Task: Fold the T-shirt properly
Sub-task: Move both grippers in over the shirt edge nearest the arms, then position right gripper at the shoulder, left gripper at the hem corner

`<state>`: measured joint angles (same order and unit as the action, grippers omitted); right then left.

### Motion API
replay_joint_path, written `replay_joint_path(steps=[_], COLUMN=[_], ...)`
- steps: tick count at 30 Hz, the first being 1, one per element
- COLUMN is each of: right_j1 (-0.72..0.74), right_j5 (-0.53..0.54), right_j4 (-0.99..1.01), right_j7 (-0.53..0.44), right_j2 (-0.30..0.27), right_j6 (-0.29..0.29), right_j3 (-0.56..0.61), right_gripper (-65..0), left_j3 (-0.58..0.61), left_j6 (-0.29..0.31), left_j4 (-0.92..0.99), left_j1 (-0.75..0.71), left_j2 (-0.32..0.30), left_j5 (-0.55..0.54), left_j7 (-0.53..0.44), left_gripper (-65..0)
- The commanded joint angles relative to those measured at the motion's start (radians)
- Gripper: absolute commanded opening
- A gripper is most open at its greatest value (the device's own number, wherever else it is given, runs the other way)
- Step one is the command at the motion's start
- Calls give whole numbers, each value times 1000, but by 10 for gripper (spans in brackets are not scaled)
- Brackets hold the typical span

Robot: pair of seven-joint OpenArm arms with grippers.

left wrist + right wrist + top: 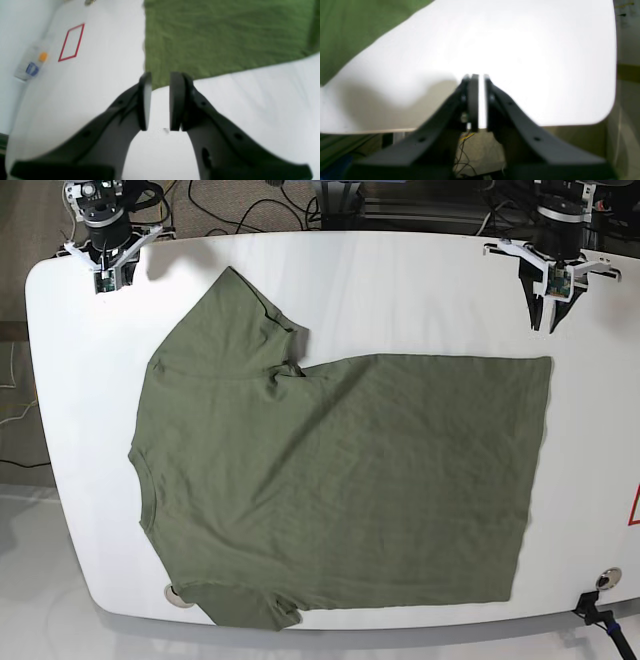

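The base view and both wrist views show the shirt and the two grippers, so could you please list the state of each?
T-shirt: spread flat on the table, unfolded, lower sleeve over the near edge.
Left gripper: open, empty, above bare table beside the shirt's corner.
Right gripper: fingers nearly closed with a thin gap, empty, over the table edge, clear of the shirt.

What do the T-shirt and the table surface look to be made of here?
T-shirt: soft matte knit, probably cotton; fine creases across the olive fabric and a limp, flat drape. Table: smooth white hard top, likely laminate or painted board; the right wrist view shows glare on it.
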<state>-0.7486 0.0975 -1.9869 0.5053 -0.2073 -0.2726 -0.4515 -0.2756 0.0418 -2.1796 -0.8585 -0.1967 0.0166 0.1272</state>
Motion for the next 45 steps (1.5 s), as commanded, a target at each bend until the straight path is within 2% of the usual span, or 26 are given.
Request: replay_joint_path(steps=[1, 5, 9, 13, 15, 16, 17, 19, 22, 24, 28, 33, 35, 39, 42, 45], right_j1=[-8, -10, -7, -9, -15, -7, -2, 8, 6, 9, 18, 9, 7, 0, -7, -15], right_j5=[5, -16, -24, -19, -23, -13, -16, -15, -21, -30, -38, -54, -80, -134, -157, -170], right_j4=[-14, -13, -14, -15, -27, -16, -14, -13, -16, -21, -37, -59, -64, -69, -71, -79], right_j7=[-15, -21, -23, -32, -42, -25, -25, -20, -13, 9, 44, 44, 38, 27, 23, 23], right_j2=[15, 15, 13, 9, 10, 12, 12, 7, -2, -6, -16, -38, -49, -65, -74, -79], right_j6=[3, -1, 1, -3, -1, -2, -1, -3, -4, -4, -1, -6, -19, -41, -43, -50], right_j3=[-14, -10, -13, -13, -13, -11, -12, -14, -10, -9, -13, -14, -14, -18, -18, -20], right_gripper=[-542, -417, -379, -396, -451, -379, -393, -442, -566, -609, -587, -545, -514, -441, -426, -421], left_j3=[3, 7, 15, 37, 70, 46, 45, 48, 72, 93, 132, 188, 216, 284, 314, 311], left_j6=[-9, -14, -15, -16, -16, -22, -23, -23, -22, -23, -27, -13, 9, 62, 76, 77], left_j4=[-14, -8, -2, 11, 6, 2, 3, 8, 22, 54, 158, 232, 213, 178, 197, 237], left_j1=[20, 57, 76, 98, 87, 106, 109, 118, 128, 134, 162, 202, 204, 202, 208, 218], left_j2=[-8, -10, -14, -14, -10, -11, -11, -12, -28, -48, -90, -129, -142, -165, -177, -181], left_j5=[-12, -10, 6, 33, 66, 47, 46, 40, 32, 25, 1, -6, 37, 205, 291, 317], left_j7=[-27, -19, -18, -24, -29, -31, -29, -20, -11, -2, 29, 130, 169, 203, 202, 188], left_gripper=[-511, -494, -494, -498, -514, -506, -505, -505, -505, -505, -497, -493, -494, -484, -483, -483])
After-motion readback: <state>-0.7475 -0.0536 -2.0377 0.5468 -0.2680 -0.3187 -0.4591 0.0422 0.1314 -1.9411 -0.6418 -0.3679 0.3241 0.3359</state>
